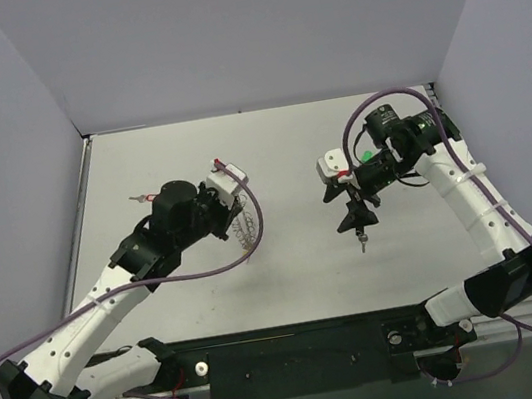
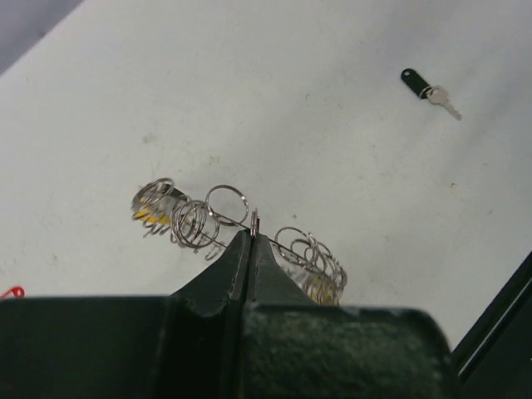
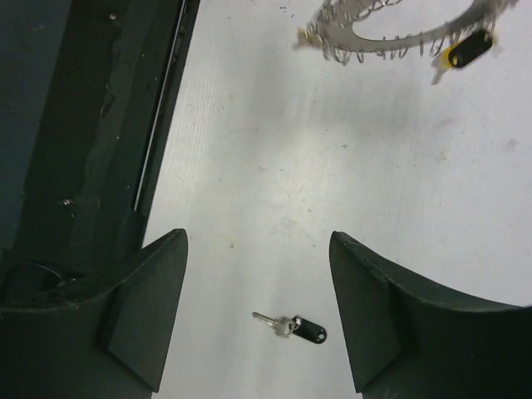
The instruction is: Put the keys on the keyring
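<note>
Steel keyring (image 2: 195, 223) pinched in my left gripper (image 2: 252, 237); right gripper (image 3: 258, 241) gapes empty over the flat key (image 3: 291, 326) at six o'clock, and closing now wouldn't touch it.

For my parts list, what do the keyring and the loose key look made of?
The keyring looks like bright silvery metal wire: thin glinting loops. The key has a silvery metal blade and head, and a glossy black tag, probably plastic.

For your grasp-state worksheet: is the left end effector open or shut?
Shut. In the wrist view, the left end effector has its jaws pressed together, pinching a loop of the keyring.
</note>
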You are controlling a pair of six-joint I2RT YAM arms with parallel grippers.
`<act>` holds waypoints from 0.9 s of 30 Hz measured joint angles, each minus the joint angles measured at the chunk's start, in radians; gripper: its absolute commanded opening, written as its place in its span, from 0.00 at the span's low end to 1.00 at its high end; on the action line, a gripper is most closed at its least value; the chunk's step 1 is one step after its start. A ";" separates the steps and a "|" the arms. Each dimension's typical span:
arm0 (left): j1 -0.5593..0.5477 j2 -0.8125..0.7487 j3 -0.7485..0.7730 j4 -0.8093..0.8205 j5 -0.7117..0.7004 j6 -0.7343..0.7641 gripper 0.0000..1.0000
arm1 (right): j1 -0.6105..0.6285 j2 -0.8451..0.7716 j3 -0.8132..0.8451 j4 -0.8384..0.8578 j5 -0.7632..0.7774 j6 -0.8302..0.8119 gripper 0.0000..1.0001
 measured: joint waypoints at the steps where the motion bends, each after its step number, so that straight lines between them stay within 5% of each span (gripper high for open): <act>1: -0.003 -0.025 -0.012 0.022 0.028 0.024 0.00 | 0.005 -0.002 0.008 -0.018 0.003 -0.047 0.64; 5: -0.015 -0.118 -0.091 0.130 0.149 0.078 0.00 | 0.056 -0.002 0.032 -0.058 0.009 -0.054 0.60; 13: -0.056 -0.177 -0.256 0.382 0.317 0.021 0.00 | 0.177 -0.014 0.042 0.068 0.036 0.256 0.53; 27: -0.234 -0.162 -0.418 0.750 0.291 -0.167 0.00 | 0.245 -0.058 -0.013 0.227 0.056 0.434 0.38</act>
